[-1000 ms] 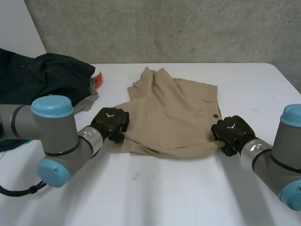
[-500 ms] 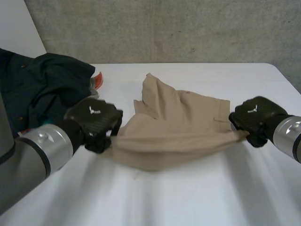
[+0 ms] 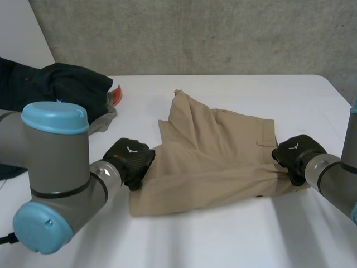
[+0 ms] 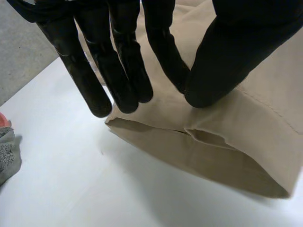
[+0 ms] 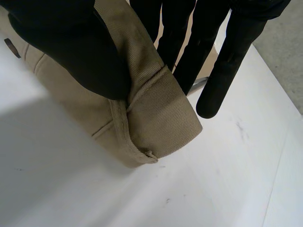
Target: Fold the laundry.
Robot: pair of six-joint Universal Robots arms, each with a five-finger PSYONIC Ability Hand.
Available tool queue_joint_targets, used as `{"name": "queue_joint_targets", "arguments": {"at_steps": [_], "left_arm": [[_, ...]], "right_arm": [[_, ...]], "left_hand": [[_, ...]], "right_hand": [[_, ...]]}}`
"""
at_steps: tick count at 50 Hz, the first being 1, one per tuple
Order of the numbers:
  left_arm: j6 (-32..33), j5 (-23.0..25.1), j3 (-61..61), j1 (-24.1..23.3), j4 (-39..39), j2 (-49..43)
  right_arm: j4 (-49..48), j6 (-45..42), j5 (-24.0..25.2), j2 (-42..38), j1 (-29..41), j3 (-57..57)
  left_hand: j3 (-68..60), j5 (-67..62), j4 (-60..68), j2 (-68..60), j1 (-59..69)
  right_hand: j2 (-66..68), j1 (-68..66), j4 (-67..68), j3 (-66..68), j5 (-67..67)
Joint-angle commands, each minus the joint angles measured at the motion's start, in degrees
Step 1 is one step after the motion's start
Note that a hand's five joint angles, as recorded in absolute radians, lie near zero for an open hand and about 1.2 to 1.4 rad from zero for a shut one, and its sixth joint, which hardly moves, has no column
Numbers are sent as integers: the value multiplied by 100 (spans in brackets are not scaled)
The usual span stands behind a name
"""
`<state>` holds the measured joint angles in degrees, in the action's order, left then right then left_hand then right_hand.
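Observation:
Tan shorts point(image 3: 212, 162) lie spread across the middle of the white table point(image 3: 223, 240), with one part raised in a peak toward the back. My left hand point(image 3: 131, 161) is at the shorts' left edge. In the left wrist view its straight fingers point(image 4: 118, 71) and thumb pinch a fold of the tan cloth point(image 4: 246, 123) near a front corner. My right hand point(image 3: 295, 153) is at the right edge. In the right wrist view that hand point(image 5: 71, 47) has its thumb on top and its fingers behind the thick seamed edge of the cloth point(image 5: 156, 109), pinching it just above the table.
A heap of dark clothes point(image 3: 56, 89) lies at the back left, with an orange item point(image 3: 115, 95) and a grey fleecy cloth point(image 3: 103, 120) beside it. The grey cloth point(image 4: 7, 151) also lies off beyond my left hand's fingertips. A concrete wall stands behind the table.
Both hands lifted the shorts by their side edges, pulled them taut, and have lowered them onto the table closer to the front. The cloth now lies flatter and wider.

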<state>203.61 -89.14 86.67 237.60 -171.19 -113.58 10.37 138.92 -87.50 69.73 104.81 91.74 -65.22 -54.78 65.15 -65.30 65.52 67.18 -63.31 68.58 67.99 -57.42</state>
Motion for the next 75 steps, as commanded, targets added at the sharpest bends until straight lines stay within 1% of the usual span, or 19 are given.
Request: {"name": "queue_joint_targets", "arguments": {"at_steps": [1, 4, 5, 6, 7, 10, 13, 18, 30, 44, 45, 47, 48, 53, 57, 59, 65, 71, 75], "left_arm": [[38, 28, -183, -30, -168, -145], [38, 2, -562, -29, -275, -603], [29, 2, -676, -3, -266, -709], [3, 2, -765, -3, -222, -805], [12, -7, -826, -46, -31, -972], [-58, -33, -810, -64, 339, -965], [-129, -42, -704, -100, 656, -772], [-339, -25, -353, -73, 692, -280], [-524, -16, -10, -117, 771, -130], [-806, 54, 149, -170, 824, -138], [-823, 54, 131, -196, 789, -199], [-832, 11, 43, -310, 719, -437], [-832, -16, 8, -337, 718, -481], [-823, -16, -36, -486, 815, -245], [-683, 10, 209, -513, 1402, 791], [-499, 54, 333, -530, 1965, 1354], [361, 81, 745, -740, 2836, 2470], [574, 54, 1089, -882, 2591, 2323], [635, -42, 967, -864, 1724, 1316]], "right_arm": [[-53, -23, 49, -108, 13, -235], [-97, -14, -21, -354, 31, -508], [-97, -14, -30, -407, 57, -543], [-97, -14, -21, -477, 135, -578], [-114, -6, -21, -486, 188, -578], [-132, -6, -12, -478, 303, -526], [-132, 3, -12, -477, 303, -473], [-132, 3, -12, -477, 303, -429], [-141, 3, -21, -469, 294, -359], [-202, 3, -21, -442, 286, -192], [-220, 3, -30, -425, 277, -174], [-229, 3, -47, -381, 277, -157], [-229, 3, -65, -355, 277, -139], [-132, -58, -223, 145, 268, -34], [305, -312, -232, 855, 268, 168], [640, -575, -197, 1173, 268, 265], [1783, -1648, -135, 1930, 75, 651], [1828, -1825, -57, 1940, 57, 959], [1416, -1825, 67, 1519, 83, 986]], "left_hand": [[-1478, -1522, 1485, -1470, 1448], [-1478, -1522, 1485, -1470, 1448], [-1030, -1075, 1038, -1023, 1000], [123, 79, -116, 131, -153], [1950, 1905, -1942, 1957, -1980], [3059, 3015, -3051, 3066, -3089], [3230, 3185, -3222, 3237, -3260], [3063, 3018, -3055, 3070, -3092], [2121, 2076, -2113, 2128, -2151], [2138, 2093, -2130, 2145, -2167], [1904, 1859, -1896, 1911, -1933], [-1080, -1125, 1088, -1073, 1050], [-1474, -1518, 1481, -1466, 1444], [-1478, -1522, 1485, -1470, 1448], [-1478, -1522, 1485, -1470, 1448], [-1478, -1522, 1485, -1470, 1448], [-1478, -1522, 1485, -1470, 1448], [-1478, -1522, 1485, -1470, 1448], [-1478, -1522, 1485, -1470, 1448]], "right_hand": [[1282, -1669, 1142, 1201, -1258], [1282, -1669, 1142, 1201, -1258], [1282, -1669, 1142, 1201, -1258], [1282, -1669, 1142, 1201, -1258], [1282, -1669, 1142, 1201, -1258], [1282, -1669, 1142, 1201, -1258], [1282, -1669, 1142, 1201, -1258], [1282, -1669, 1142, 1201, -1258], [1282, -1669, 1142, 1201, -1258], [1282, -1669, 1142, 1201, -1258], [1282, -1669, 1142, 1201, -1258], [1282, -1669, 1142, 1201, -1258], [1282, -1669, 1142, 1201, -1258], [1282, -1669, 1142, 1201, -1258], [1282, -1669, 1142, 1201, -1258], [1282, -1669, 1142, 1201, -1258], [1282, -1669, 1142, 1201, -1258], [1282, -1669, 1142, 1201, -1258], [1282, -1669, 1142, 1201, -1258]]}}
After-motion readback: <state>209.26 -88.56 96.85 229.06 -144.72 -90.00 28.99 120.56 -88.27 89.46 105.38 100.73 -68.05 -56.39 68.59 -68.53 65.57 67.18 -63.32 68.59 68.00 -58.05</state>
